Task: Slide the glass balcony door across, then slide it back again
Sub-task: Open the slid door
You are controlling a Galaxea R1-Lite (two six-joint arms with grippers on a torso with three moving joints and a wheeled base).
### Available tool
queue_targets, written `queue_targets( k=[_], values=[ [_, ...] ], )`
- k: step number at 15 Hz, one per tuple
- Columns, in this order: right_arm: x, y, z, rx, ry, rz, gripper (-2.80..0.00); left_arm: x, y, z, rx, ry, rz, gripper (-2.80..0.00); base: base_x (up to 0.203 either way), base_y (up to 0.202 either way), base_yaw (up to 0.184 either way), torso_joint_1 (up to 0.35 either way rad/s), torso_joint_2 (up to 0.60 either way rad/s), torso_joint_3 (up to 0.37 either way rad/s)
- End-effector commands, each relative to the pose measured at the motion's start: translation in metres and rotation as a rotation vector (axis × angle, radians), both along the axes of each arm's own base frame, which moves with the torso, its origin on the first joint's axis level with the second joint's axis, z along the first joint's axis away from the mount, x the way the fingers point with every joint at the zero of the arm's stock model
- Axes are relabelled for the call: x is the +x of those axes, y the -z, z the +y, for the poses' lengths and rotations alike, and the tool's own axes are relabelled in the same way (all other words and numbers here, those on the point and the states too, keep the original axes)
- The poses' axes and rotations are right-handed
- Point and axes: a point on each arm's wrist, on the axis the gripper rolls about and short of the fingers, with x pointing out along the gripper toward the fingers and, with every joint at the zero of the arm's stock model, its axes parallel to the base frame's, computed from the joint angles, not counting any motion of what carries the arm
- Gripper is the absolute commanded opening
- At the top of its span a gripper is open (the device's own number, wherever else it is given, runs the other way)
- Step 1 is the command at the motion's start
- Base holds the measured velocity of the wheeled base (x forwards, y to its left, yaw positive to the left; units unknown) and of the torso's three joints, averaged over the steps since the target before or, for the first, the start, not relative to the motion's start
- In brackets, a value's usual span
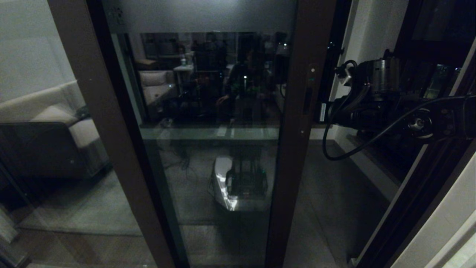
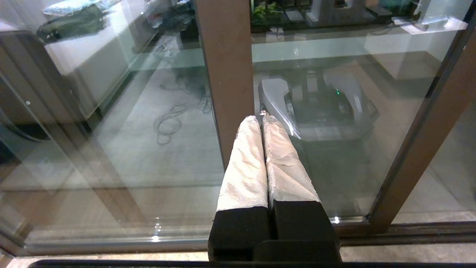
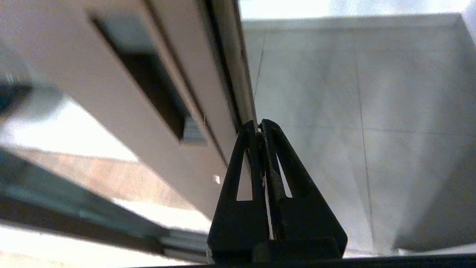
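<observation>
Our right gripper (image 3: 259, 124) reaches out, fingers pressed together and empty, at the free edge of the glass balcony door (image 1: 208, 111), just beside its recessed handle (image 1: 307, 100). Our left gripper (image 2: 261, 118), fingers also closed, idles low before the door.

**Right arm extended, left arm parked**

The robot's right arm (image 1: 427, 119) reaches in level from the right of the head view, a black cable looping beneath its wrist. The right gripper (image 3: 259, 124) points forward with its black fingers (image 3: 241, 167) pressed together, tips meeting in a narrow wedge. The left gripper (image 2: 260, 119), out of the head view, points forward, its pale-wrapped fingers (image 2: 245, 163) closed flat against each other, holding nothing.
</observation>
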Motion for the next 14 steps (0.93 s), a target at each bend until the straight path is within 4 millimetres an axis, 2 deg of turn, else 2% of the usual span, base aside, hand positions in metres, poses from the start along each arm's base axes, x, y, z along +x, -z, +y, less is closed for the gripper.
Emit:
queue_targets(
  k=[1, 14],
  values=[
    [0.002, 0.004, 0.005, -0.001, -0.009, 0.005, -2.8, 0.0, 0.0, 0.0, 0.0, 0.0, 0.002, -2.8, 0.0, 0.0, 0.0, 0.0, 0.0, 0.0],
    [-0.003, 0.005, 0.021, 0.019, -0.043, 0.013, -2.8, 0.0, 0.0, 0.0, 0.0, 0.0, 0.002, -2.8, 0.0, 0.0, 0.0, 0.0, 0.0, 0.0]
  ],
)
